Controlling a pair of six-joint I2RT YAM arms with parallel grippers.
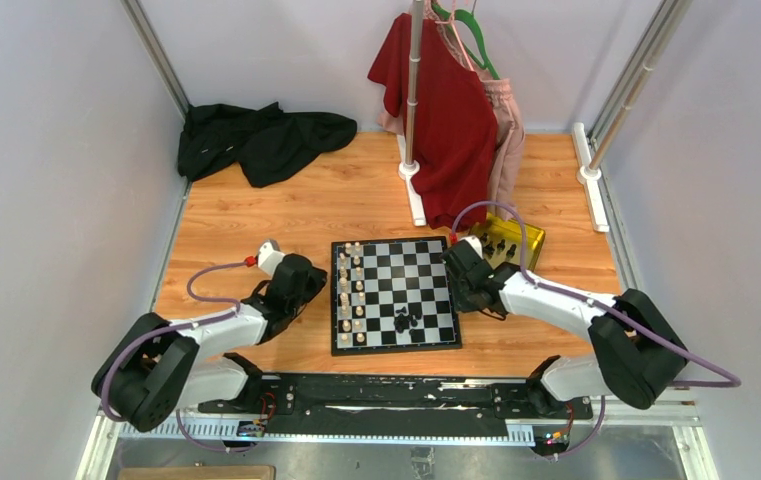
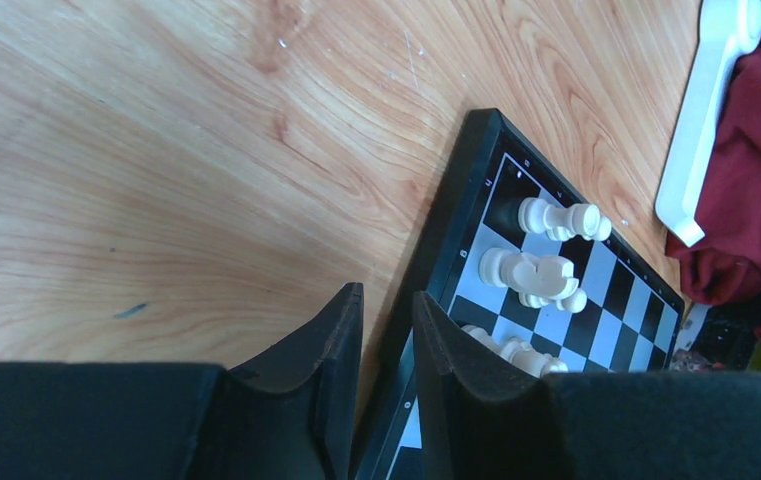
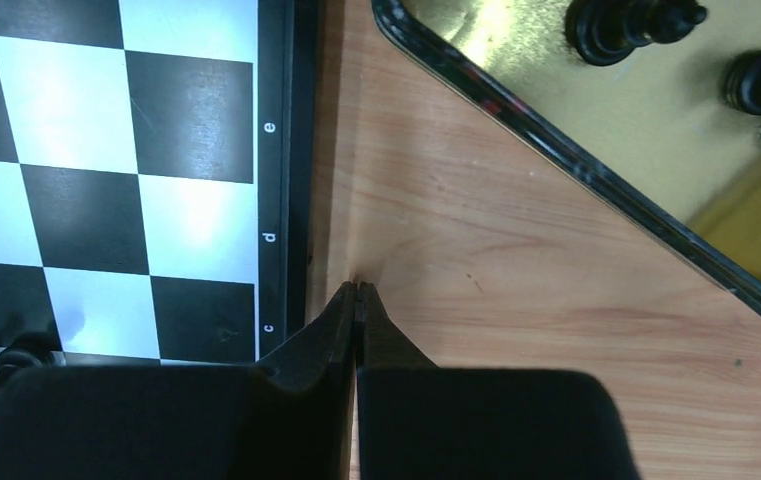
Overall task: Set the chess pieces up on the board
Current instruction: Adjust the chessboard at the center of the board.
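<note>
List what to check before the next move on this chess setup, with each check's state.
1. Right gripper free: ok, jaws shut on nothing, over the table between board and tray.
2. Left gripper free: ok, narrow gap, nothing in it, at the board's left edge.
3. White pieces lined in two files: ok.
4. Each white piece's square: cannot tell.
5. Black pieces placed: not ok, clustered near the board's near edge, more in the tray.
</note>
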